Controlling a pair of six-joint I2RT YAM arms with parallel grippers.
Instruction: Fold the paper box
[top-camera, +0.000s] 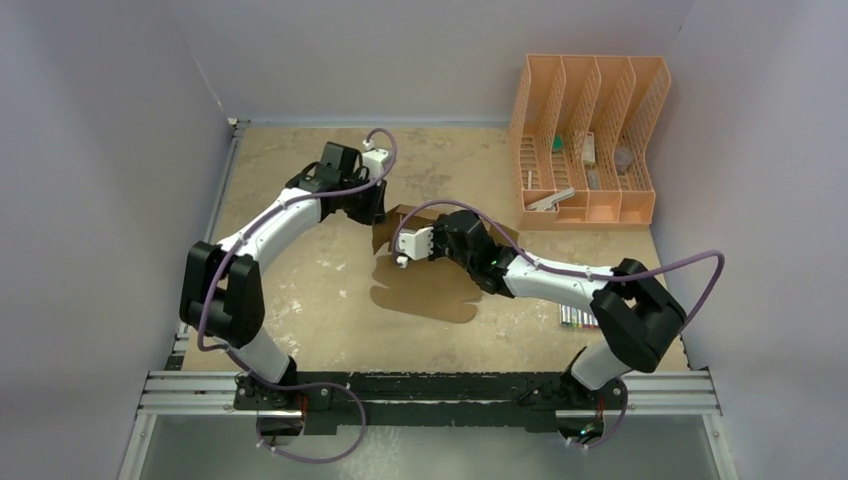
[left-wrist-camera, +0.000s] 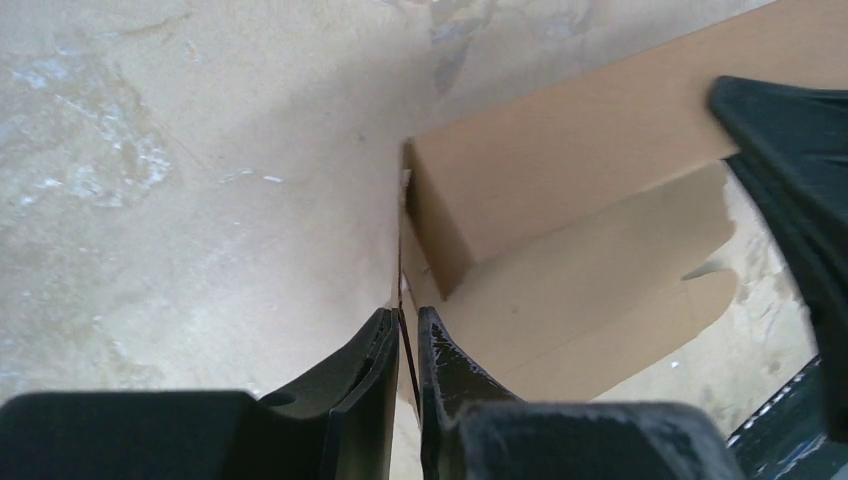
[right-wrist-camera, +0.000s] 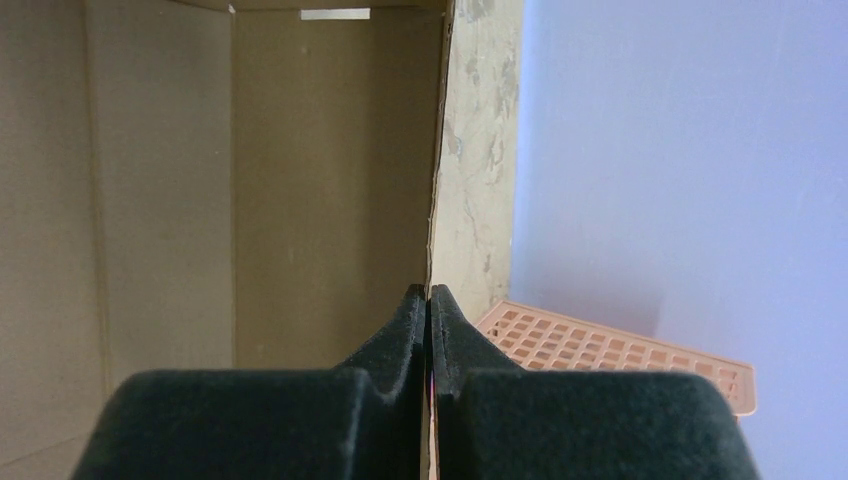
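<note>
The paper box (top-camera: 430, 290) is brown cardboard, partly folded, with walls raised at the back and a flat flap spread toward the front. My left gripper (top-camera: 372, 208) is at its back left corner, jaws nearly closed on a thin upright wall edge (left-wrist-camera: 402, 260). My right gripper (top-camera: 455, 240) comes in from the right and is shut on another upright wall (right-wrist-camera: 432, 190). The box's inside panels (right-wrist-camera: 200, 180) fill the left of the right wrist view. The left wrist view shows a folded corner (left-wrist-camera: 560, 170) and the rounded flap (left-wrist-camera: 640, 290).
An orange plastic file rack (top-camera: 588, 140) stands at the back right and also shows in the right wrist view (right-wrist-camera: 620, 350). A pack of coloured markers (top-camera: 577, 320) lies by the right arm. Grey walls enclose the worn table (top-camera: 300, 290).
</note>
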